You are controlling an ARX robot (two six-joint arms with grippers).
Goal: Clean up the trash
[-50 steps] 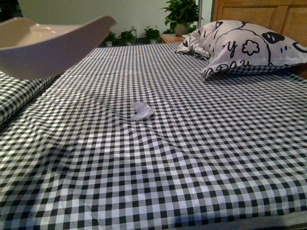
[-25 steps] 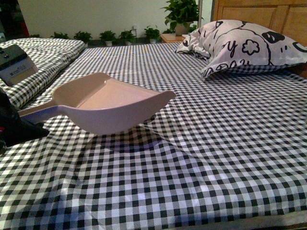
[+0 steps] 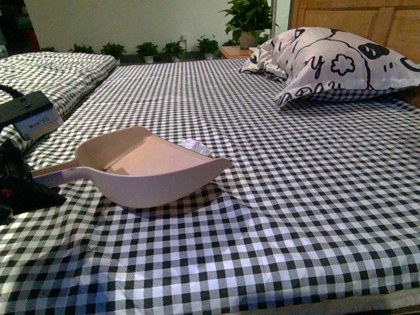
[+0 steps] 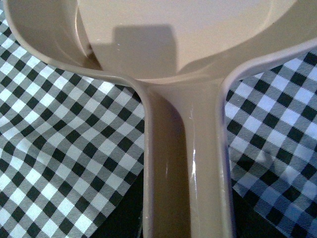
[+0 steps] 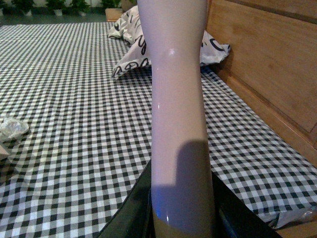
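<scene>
**Left arm:** low at the bed's left side. The left gripper [image 3: 34, 182] is clamped on the handle of a pink plastic dustpan [image 3: 157, 187], which sits nearly level and low on the black-and-white checked bed sheet [image 3: 295, 197].

**Right arm:** the right gripper [image 5: 181, 220] is closed round a pale glossy handle [image 5: 176, 99] running out from the wrist.

**Crumpled white paper wad [image 3: 195, 146]:** on the sheet, just behind the dustpan's far rim.

**White pillow with black doodle prints [image 3: 341, 62]:** well apart, near the headboard.

**Change from half a second earlier:** the dustpan is lower, and the wad, then hidden, now shows.
</scene>
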